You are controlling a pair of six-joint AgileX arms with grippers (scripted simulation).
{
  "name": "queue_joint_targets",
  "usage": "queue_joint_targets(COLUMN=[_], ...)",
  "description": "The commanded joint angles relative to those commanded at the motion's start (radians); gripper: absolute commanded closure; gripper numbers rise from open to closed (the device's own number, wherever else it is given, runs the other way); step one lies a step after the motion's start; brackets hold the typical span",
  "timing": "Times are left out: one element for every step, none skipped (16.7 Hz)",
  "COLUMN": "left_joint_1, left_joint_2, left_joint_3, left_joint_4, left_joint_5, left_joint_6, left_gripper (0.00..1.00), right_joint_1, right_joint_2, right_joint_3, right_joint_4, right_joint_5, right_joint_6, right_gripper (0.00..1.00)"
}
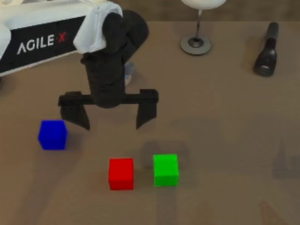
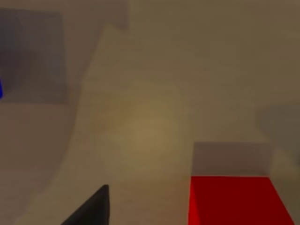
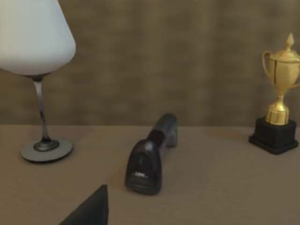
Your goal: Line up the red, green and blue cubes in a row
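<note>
Hanging above the table (image 1: 225, 122) nearest the top camera, the left gripper (image 1: 111, 123) is spreading its two dark fingers wide, with nothing between them. Its arm (image 1: 115, 51) is reaching in from the upper left, and a white and black housing there is showing the words "AGILE X" (image 1: 41, 43), white letters with a red X.

Below the gripper, the three cubes are sitting on the table. The red cube (image 1: 121, 174) and the green cube (image 1: 166, 169) are lying side by side toward the near edge, close together but apart, the green one at the right. The blue cube (image 1: 52, 135) is resting well to the left of them and a little farther back, just beside the gripper's left-hand finger (image 1: 75, 114) as seen from above. In the left wrist view the red cube (image 2: 236, 200) is filling one corner and a sliver of the blue cube (image 2: 1, 89) is showing at the edge.

Farther back, a wine glass (image 1: 195, 43) is standing on its round base, and a black barcode scanner (image 1: 266, 50) is lying toward the far right. The scanner (image 3: 149, 159) is carrying small pale lettering too small to read. A gold trophy (image 3: 280, 110) on a black base is standing beyond it.

Only one finger tip (image 3: 91, 210) of the right gripper is showing, so whether it is wide or closed cannot be told.
</note>
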Motion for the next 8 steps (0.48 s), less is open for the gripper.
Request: queue_joint_targets(left_joint_1=[0.068,0.135,0.197,0.253,0.298,0.332,0.356,0.37], left_joint_2=[-0.013,-0.026,-0.039,-0.052,-0.065,-0.076,-0.085,-0.091], left_joint_3=[-0.025,-0.05,-0.075,-0.097,-0.117,-0.133,-0.145,-0.152], left_joint_4=[0.01,0.019,0.029,0.039,0.048,0.057,0.063,0.068], left_joint_5=[0.0,0.001,0.001,0.001,0.002,0.002,0.002,0.003], left_joint_6=[0.07,0.14,0.204,0.26,0.305,0.34,0.364,0.378], left_gripper=[0.0,0.0,0.0,0.0,0.0,0.0,0.0,0.0], right_joint_1=[0.0,0.0,0.0,0.0,0.0,0.0,0.0,0.0], right_joint_2=[0.0,0.0,0.0,0.0,0.0,0.0,0.0,0.0], right_joint_3=[0.0,0.0,0.0,0.0,0.0,0.0,0.0,0.0], right_joint_4=[0.0,0.0,0.0,0.0,0.0,0.0,0.0,0.0], right_joint_5=[0.0,0.0,0.0,0.0,0.0,0.0,0.0,0.0], right_joint_6=[0.0,0.0,0.0,0.0,0.0,0.0,0.0,0.0], right_gripper=[0.0,0.0,0.0,0.0,0.0,0.0,0.0,0.0])
